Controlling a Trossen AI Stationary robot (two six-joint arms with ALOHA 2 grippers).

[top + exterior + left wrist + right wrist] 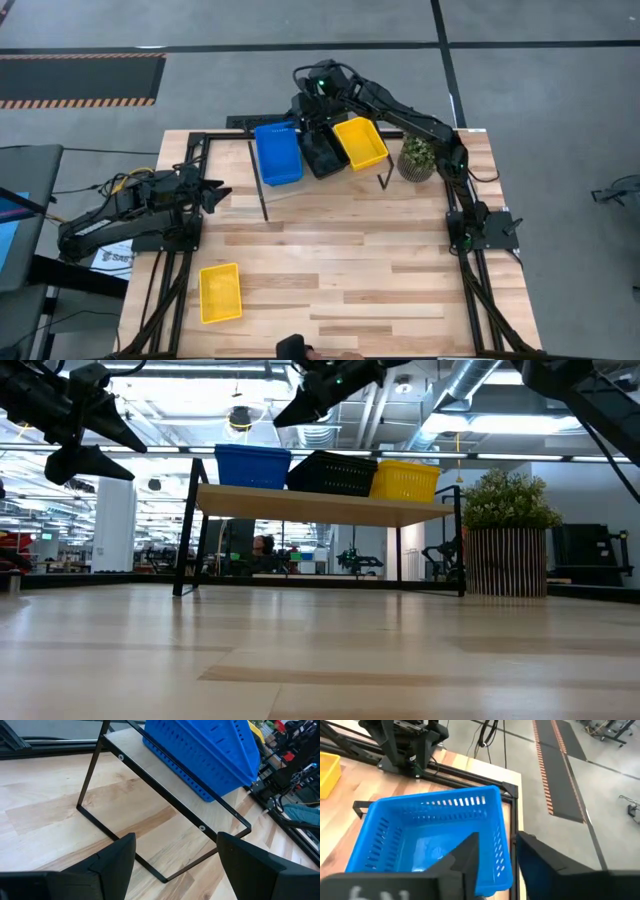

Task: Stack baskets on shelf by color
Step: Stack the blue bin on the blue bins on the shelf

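On the shelf at the table's far side, three baskets stand on their bases in a row: blue, black and yellow. A second yellow basket lies flat on the table near the near-left corner. My right gripper hovers open above the far end of the blue basket, clear of it in the low view. My left gripper is open in the air left of the shelf, facing its left legs.
A potted plant stands just right of the shelf. A dark object sits at the table's near edge. Bare planks stretch between the shelf and the near edge. Black frame rails run along the table's left and right sides.
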